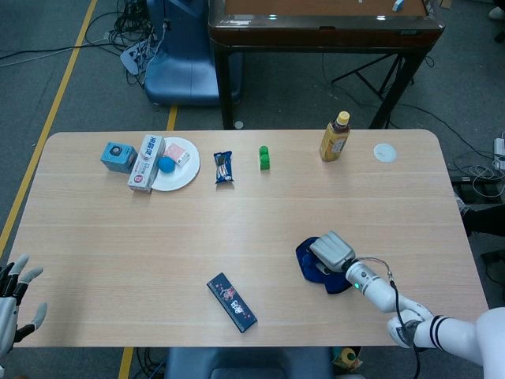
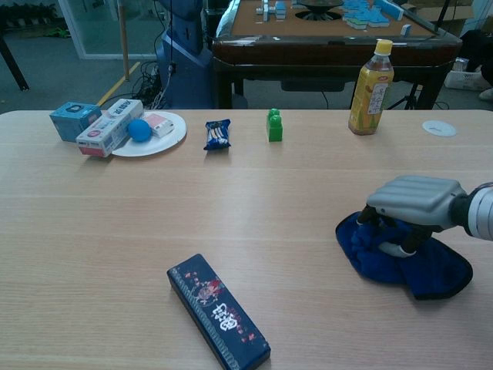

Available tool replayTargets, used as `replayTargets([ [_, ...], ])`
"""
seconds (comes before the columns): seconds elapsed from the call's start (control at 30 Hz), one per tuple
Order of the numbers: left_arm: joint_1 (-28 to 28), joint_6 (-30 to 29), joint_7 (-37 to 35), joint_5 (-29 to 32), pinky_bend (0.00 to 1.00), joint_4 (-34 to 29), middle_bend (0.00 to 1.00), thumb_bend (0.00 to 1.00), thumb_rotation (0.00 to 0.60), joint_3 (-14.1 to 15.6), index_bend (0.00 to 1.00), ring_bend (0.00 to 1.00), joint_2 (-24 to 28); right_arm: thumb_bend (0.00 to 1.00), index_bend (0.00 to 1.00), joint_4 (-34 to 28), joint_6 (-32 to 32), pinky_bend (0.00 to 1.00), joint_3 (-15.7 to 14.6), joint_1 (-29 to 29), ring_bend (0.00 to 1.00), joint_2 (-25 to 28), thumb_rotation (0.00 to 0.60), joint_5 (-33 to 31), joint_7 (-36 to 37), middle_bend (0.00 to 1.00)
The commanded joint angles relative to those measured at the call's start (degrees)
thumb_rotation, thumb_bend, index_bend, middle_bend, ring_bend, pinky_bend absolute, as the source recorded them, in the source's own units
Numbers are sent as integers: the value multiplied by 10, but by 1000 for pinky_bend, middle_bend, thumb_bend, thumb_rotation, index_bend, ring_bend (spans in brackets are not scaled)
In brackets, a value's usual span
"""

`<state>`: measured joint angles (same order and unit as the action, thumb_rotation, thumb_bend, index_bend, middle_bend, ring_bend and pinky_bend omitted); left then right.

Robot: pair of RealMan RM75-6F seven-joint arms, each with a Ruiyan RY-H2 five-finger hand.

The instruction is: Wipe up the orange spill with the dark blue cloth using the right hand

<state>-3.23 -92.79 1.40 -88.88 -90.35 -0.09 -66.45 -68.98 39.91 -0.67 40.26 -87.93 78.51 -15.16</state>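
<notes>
Pressing down on the dark blue cloth (image 2: 400, 262) with the right hand (image 2: 412, 204), palm-down on the wood-grain table (image 2: 231, 216).

Cloth: soft, crumpled fabric, bunched into folds, spread as an irregular flat patch on the right-front part of the table; edges stick out past the hand on the left, front and right in the chest view. Right hand: grey ribbed back, dark fingers (image 2: 393, 239) curled downward into the cloth, tips buried in the folds; whether they pinch the fabric or only press it cannot be told. Cloth lies directly under the hand. No orange spill can be made out on the table surface. Left hand (image 1: 12, 304): at the lower left frame edge off the table, fingers spread, holding nothing. Glossy dark rectangular box (image 2: 218, 312) lies flat, well left of the cloth.
</notes>
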Motion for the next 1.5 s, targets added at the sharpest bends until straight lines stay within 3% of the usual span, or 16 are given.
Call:
replayTargets([
  [0.03, 0, 1, -1, 0, 0, 1, 1, 335, 600, 0, 212, 41, -1, 569, 647, 36, -7, 681, 18, 6, 519, -8, 600, -30, -16, 508],
  [0.27, 2, 4, 0, -2, 0, 1, 1, 335, 600, 0, 212, 41, -3, 569, 647, 84, -21, 681, 54, 24, 519, -21, 600, -90, -41, 508],
  [0.7, -1, -1, 4, -3, 0, -5, 1, 335, 600, 1, 212, 41, 1, 564, 647, -22, 26, 681, 128, 70, 519, -13, 600, -113, -34, 506],
  [0.9, -3, -3, 3, -1, 0, -4, 1, 335, 600, 2, 212, 41, 1, 549, 639, -38, 22, 676, 131, 86, 499, -20, 600, -141, -55, 485],
  [0.93, -4, -3, 3, -1, 0, -4, 1, 335, 600, 2, 212, 41, 1, 520, 591, -42, 17, 648, 129, 88, 459, -18, 600, -148, -61, 448],
  [1.0, -4, -5, 2, -1, 0, -3, 1, 335, 600, 2, 212, 41, 2, 428, 399, -55, 6, 527, 123, 90, 339, -14, 600, -166, -69, 326],
  [1.07, -5, -5, 1, -1, 0, -3, 1, 335, 600, 1, 212, 41, 2, 284, 102, -71, 3, 338, 120, 91, 161, -6, 600, -173, -67, 120],
  [1.13, -4, -4, 2, -2, 0, -3, 1, 335, 600, 2, 212, 41, 2, 193, 1, -83, 13, 228, 121, 89, 58, -1, 600, -163, -58, 22],
  [1.23, -3, -3, 3, -4, 0, -5, 1, 335, 600, 1, 212, 41, 2, 121, 0, -101, 39, 145, 122, 81, 0, 11, 600, -142, -43, 0],
  [1.5, -1, -3, 1, -6, 0, -5, 1, 335, 600, 0, 212, 41, 4, 119, 0, -167, 102, 141, 101, 37, 0, 92, 600, -120, -49, 1],
])
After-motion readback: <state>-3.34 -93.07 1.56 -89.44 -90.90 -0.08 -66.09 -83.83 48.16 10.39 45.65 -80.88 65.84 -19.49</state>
